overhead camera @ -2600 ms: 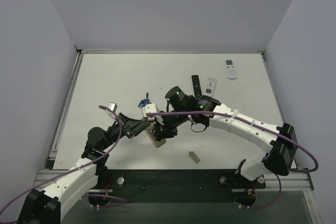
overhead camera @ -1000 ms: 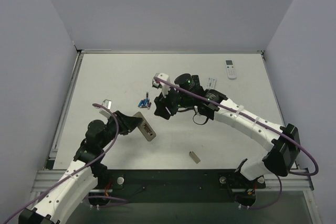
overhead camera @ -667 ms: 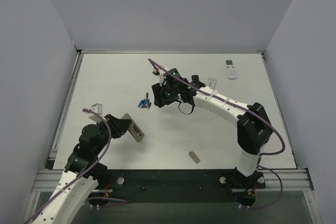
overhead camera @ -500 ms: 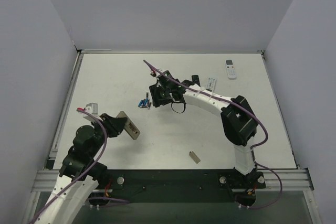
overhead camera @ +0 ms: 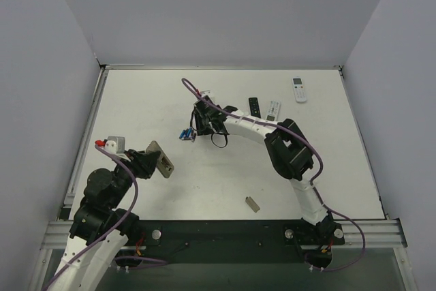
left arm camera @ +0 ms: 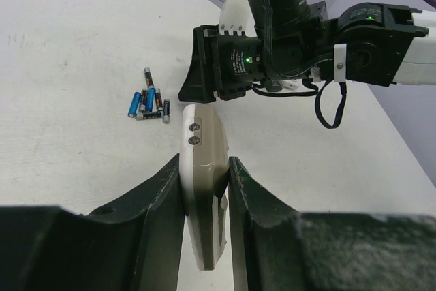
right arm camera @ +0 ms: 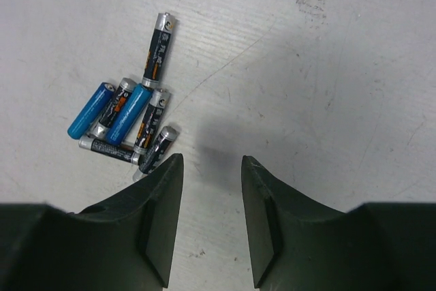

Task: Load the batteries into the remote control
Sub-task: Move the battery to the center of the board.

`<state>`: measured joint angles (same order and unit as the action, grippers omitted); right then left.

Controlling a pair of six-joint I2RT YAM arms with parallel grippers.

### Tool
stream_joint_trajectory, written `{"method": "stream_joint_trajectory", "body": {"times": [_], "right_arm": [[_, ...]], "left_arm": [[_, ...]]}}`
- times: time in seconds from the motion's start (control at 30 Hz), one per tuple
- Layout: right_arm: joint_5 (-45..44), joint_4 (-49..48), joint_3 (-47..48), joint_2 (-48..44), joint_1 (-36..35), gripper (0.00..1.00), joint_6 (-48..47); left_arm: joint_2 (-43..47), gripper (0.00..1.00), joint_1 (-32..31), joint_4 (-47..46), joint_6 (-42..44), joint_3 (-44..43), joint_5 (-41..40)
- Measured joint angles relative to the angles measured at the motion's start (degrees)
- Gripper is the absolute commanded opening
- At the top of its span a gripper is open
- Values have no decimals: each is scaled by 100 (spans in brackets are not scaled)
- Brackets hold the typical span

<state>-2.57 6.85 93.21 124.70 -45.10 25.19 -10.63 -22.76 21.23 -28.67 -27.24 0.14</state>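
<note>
Writing: the dark batteries carry orange and pale print, too small to read. No lettering can be made out on the remote control.
Left claw: the left claw is clamped on the remote control, one finger on each broad face, holding it clear of the table.
Remote control in the claw: its narrow long edge faces the wrist camera. Its far end juts past the fingertips and shows two small dark spots.
Right claw: the right claw has its jaws spread, with only bare table between them.
Batteries to right claw: they lie in a loose heap just ahead of its left finger, two blue among dark ones with silver ends. One more dark one lies apart, farther ahead. The nearest dark one is just beside that fingertip; contact cannot be told.
Batteries to left claw: ahead of it and to its left, well apart from the held remote control.
Two claws: the right claw is just beyond the far end of the remote control in the left wrist view.
Other things: a slim black remote and a white remote lie behind the right claw. Another white remote is farther off. A small tan piece lies near the arm bases.
Surface: a white table with grey scuffs and fine scratches.
Room: plain pale grey walls on three sides.
</note>
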Motion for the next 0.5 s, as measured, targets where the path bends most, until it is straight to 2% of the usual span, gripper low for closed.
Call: {"method": "stream_joint_trajectory", "body": {"times": [0.5], "right_arm": [[-92,-219,472,549,-17,33,378]], "left_arm": [[37,0,0,-2,236,0,59]]}}
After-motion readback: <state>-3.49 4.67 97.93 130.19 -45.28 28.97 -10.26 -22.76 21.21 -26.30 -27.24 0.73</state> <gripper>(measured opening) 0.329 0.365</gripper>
